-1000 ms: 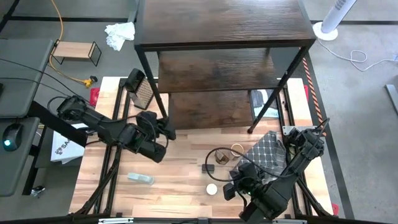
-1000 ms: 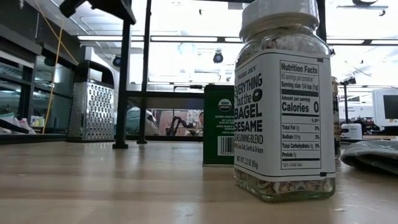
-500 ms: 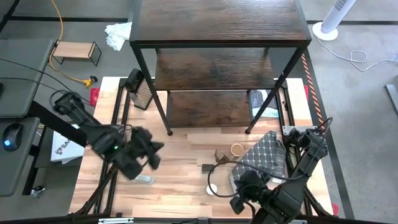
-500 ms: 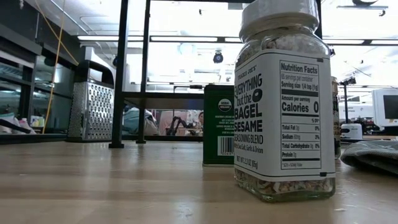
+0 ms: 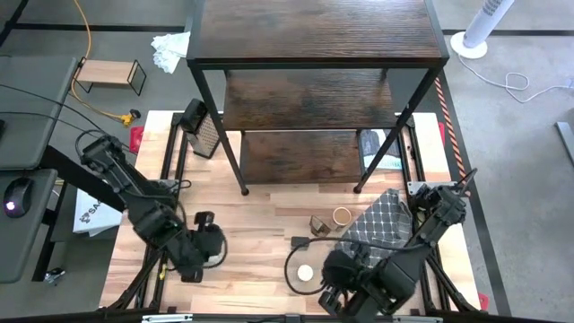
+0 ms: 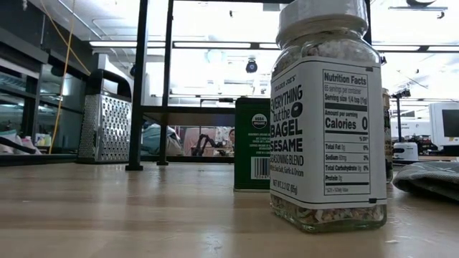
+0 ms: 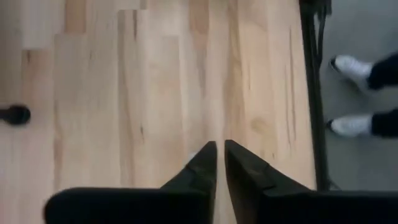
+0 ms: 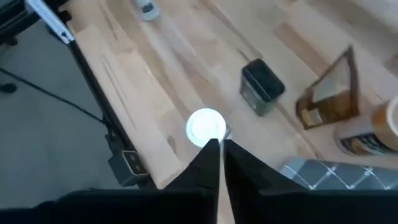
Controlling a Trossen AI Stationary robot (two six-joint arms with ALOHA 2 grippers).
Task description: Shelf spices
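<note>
With both jaws nearly closed and empty, the right gripper is poised over the white-capped jar on the bench's near edge, so it could probably be toppled

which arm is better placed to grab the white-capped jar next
Right. Its end effector hangs just beside the white-capped jar, fingers shut. The left end effector is over a small clear bottle, farther off.
</note>
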